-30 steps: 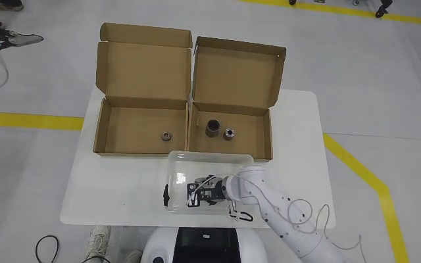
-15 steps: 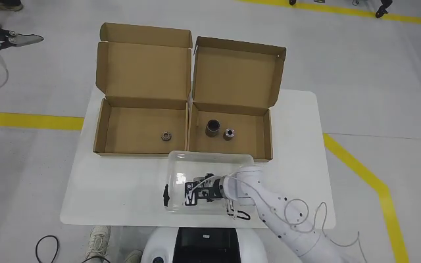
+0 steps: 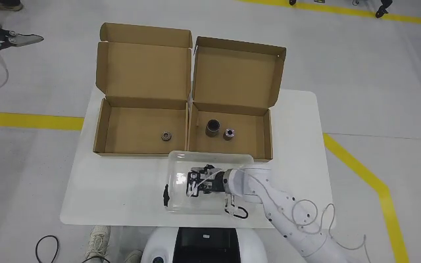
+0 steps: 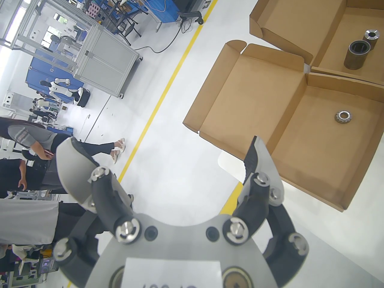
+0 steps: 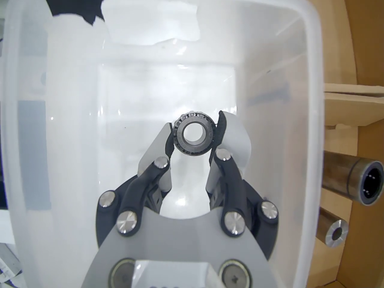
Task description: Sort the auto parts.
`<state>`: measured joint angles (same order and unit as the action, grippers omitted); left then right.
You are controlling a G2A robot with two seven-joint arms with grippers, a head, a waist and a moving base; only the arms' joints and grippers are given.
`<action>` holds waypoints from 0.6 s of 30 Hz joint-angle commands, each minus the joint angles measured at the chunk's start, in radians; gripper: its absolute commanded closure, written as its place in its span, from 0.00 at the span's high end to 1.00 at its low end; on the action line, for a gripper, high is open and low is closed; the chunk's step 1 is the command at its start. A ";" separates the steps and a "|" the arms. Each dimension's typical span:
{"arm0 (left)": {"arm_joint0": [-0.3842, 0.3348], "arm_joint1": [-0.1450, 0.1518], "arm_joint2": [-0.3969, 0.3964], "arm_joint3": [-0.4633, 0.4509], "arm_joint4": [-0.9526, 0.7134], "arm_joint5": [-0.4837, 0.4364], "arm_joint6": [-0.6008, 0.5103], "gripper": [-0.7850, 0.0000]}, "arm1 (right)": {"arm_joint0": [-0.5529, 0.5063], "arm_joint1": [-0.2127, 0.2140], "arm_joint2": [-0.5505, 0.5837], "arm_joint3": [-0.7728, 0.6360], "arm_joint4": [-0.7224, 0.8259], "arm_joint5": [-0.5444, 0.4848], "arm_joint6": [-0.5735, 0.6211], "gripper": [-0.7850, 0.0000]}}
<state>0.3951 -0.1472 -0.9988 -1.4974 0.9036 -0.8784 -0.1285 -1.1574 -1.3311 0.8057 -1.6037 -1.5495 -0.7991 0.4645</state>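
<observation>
Right gripper [image 5: 193, 134] is narrowed onto a small roller bearing [image 5: 183, 145], pinched by its rim, inside the clear bin [image 3: 210, 154]. We read this as the pick step. Next we need a straight lift over the bin wall, then a carry toward 11 o'clock into the left box [image 3: 131, 135], beside the matching bearing [image 3: 166, 136]. Left gripper [image 4: 162, 157] is spread wide and empty (parked off-table).

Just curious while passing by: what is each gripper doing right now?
Left gripper: open, holding nothing.
Right gripper: shut on a bearing.
</observation>
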 commanded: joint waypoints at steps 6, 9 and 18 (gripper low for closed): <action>0.000 0.000 0.000 0.000 0.000 0.000 0.000 1.00 | 0.012 0.003 0.021 -0.018 0.031 0.014 -0.129 0.00; 0.000 0.000 0.000 0.000 0.000 0.000 0.000 1.00 | 0.021 0.002 0.031 -0.029 0.049 0.038 -0.178 0.00; 0.000 0.000 0.000 0.000 0.000 0.000 0.000 1.00 | 0.082 -0.012 0.037 -0.044 0.134 0.095 -0.302 0.00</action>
<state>0.3951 -0.1472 -0.9988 -1.4974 0.9036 -0.8784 -0.1285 -1.0829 -1.3416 0.8415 -1.6463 -1.4250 -0.7096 0.1729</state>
